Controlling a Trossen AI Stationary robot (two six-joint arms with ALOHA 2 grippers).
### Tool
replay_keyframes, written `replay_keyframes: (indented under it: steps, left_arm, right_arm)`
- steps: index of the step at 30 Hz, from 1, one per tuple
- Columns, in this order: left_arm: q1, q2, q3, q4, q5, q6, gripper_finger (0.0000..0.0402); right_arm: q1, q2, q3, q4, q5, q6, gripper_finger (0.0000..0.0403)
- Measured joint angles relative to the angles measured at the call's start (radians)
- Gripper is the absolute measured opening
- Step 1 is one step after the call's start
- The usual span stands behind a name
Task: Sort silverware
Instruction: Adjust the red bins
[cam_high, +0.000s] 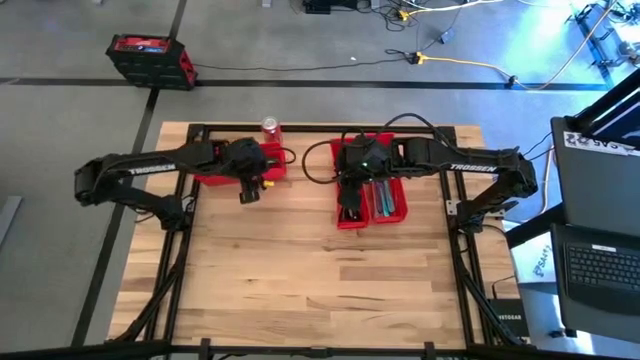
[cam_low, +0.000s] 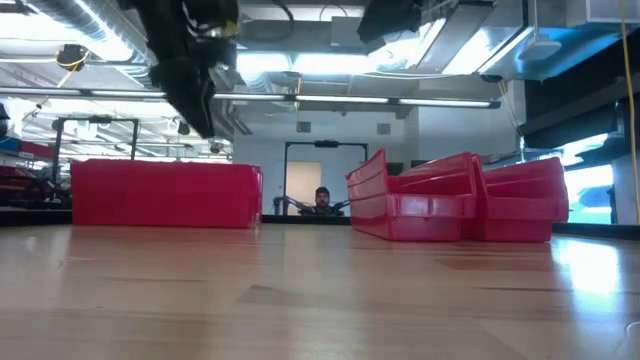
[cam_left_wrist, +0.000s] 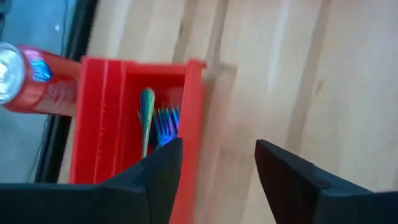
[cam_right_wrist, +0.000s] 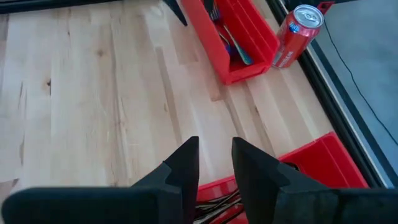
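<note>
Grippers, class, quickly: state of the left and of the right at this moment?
Left gripper: open, holding nothing, above the red bin with a fork in it.
Right gripper: fingers slightly apart, nothing between them.

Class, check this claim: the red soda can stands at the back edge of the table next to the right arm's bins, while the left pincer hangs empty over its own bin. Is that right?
Not quite. The red soda can stands beside the left arm's bin, not the right arm's bins; the high view shows it. The rest holds: the can is at the back edge, and the left pincer hangs empty, fingers apart, over its own bin.
</note>
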Motion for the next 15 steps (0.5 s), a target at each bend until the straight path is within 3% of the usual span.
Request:
replay_keyframes:
  steps: [4, 8, 11, 15]
  left_arm:
    - [0.039, 0.049, 0.005, -0.043, -0.004, 0.109, 0.0187]
    - [0.061, 0.075, 0.004, -0.091, -0.078, 0.086, 0.0177]
    - [0.07, 0.071, 0.004, -0.108, -0.103, 0.068, 0.0175]
    - [0.068, 0.069, 0.004, -0.105, -0.103, 0.092, 0.0174]
  right_arm:
    - [0.0, 0.0, 0.0, -0.005, 0.001, -0.002, 0.0081]
    - [0.0, -0.01, -0.025, -0.003, 0.068, -0.015, 0.0081]
    - [-0.001, -0.054, -0.114, 0.05, 0.11, -0.02, 0.0081]
    - [-0.001, -0.184, -0.307, 0.284, 0.102, -0.013, 0.0081]
